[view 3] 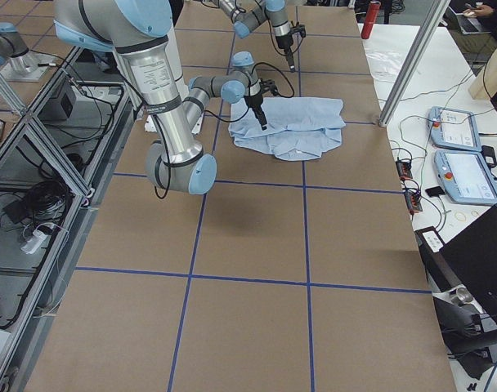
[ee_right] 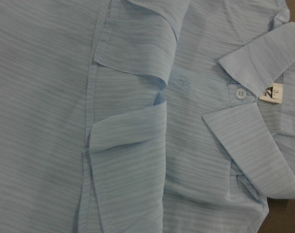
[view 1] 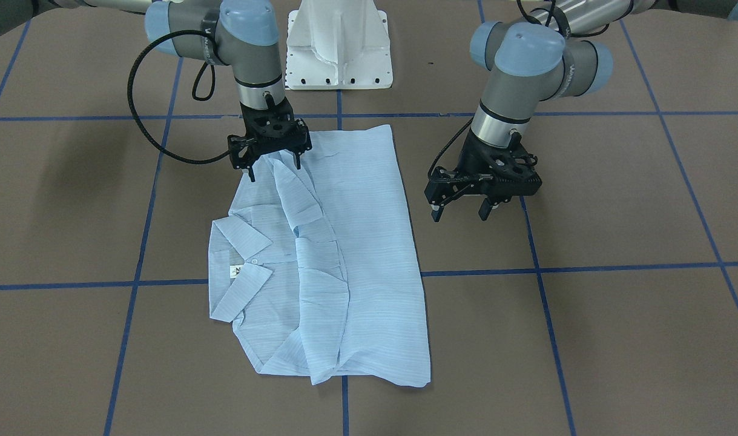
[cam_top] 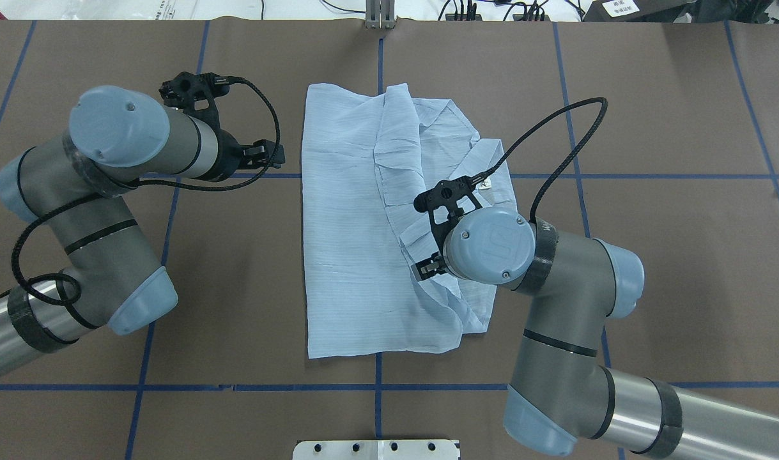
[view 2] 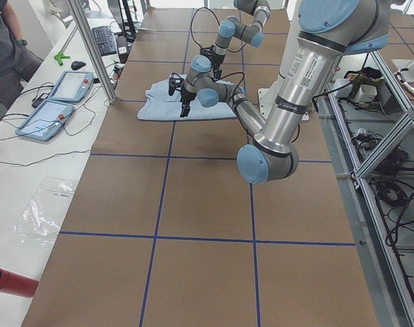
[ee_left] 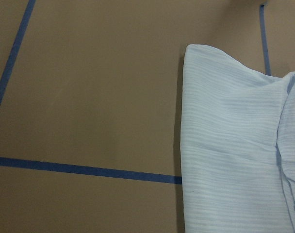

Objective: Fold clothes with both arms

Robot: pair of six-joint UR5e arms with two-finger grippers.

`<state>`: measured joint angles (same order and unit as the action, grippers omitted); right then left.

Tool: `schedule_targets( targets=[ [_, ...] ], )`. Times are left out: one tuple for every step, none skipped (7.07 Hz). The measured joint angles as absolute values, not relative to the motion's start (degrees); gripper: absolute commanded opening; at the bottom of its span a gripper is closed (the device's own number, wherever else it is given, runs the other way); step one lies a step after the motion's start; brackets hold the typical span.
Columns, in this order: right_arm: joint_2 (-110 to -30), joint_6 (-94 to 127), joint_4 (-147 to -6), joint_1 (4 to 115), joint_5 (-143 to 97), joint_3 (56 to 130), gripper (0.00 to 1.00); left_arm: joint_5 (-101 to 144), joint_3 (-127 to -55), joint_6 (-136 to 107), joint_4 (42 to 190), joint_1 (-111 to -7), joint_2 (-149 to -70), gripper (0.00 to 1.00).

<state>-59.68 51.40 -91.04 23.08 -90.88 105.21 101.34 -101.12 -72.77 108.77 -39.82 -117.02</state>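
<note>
The clothes are one pale-blue striped shirt [view 1: 369, 242], folded into a long rectangle in the middle of the table [cam_top: 344, 223]. Its collar and white neck label [view 1: 237, 270] lie on the robot's right side. The right wrist view shows the collar, a white button and the label [ee_right: 272, 92] from above. My right gripper [view 1: 275, 169] hangs open just above the shirt's robot-side end, over a folded sleeve, holding nothing. My left gripper [view 1: 459, 213] hovers open over bare table beside the shirt's other long edge. The left wrist view shows a shirt corner [ee_left: 230, 145].
Brown table [view 1: 617, 200] with a grid of blue tape lines. The white pedestal base [view 1: 338, 48] stands behind the shirt. A side bench carries teach pendants [view 2: 71, 85], with a person standing at its far end [view 2: 9, 41]. A red cylinder [view 2: 9, 281] lies at the near corner.
</note>
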Motion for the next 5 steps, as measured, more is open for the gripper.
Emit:
schedule_targets(
  targets=[
    [-59.36, 51.36, -91.05, 22.12, -90.14, 104.32, 1.00, 101.34, -101.09, -72.79, 108.82, -39.78, -116.97, 1.00],
    [-58.44, 51.37, -91.04, 21.06, -89.32, 103.03, 1.00, 101.34, -101.08, -72.85, 108.85, -39.77, -116.95, 1.00],
    [-56.61, 51.45, -91.02, 20.17, -88.77, 100.92, 1.00, 101.34, -101.08, -72.91, 108.85, -39.77, -116.96, 1.00],
    [-55.31, 51.46, -91.03, 19.61, -88.44, 99.25, 1.00, 101.34, -101.08, -72.98, 108.87, -39.76, -116.97, 1.00],
    [-54.90, 51.42, -91.05, 19.37, -88.26, 98.14, 1.00, 101.34, -101.04, -73.11, 108.91, -39.71, -117.01, 1.00]
  ],
)
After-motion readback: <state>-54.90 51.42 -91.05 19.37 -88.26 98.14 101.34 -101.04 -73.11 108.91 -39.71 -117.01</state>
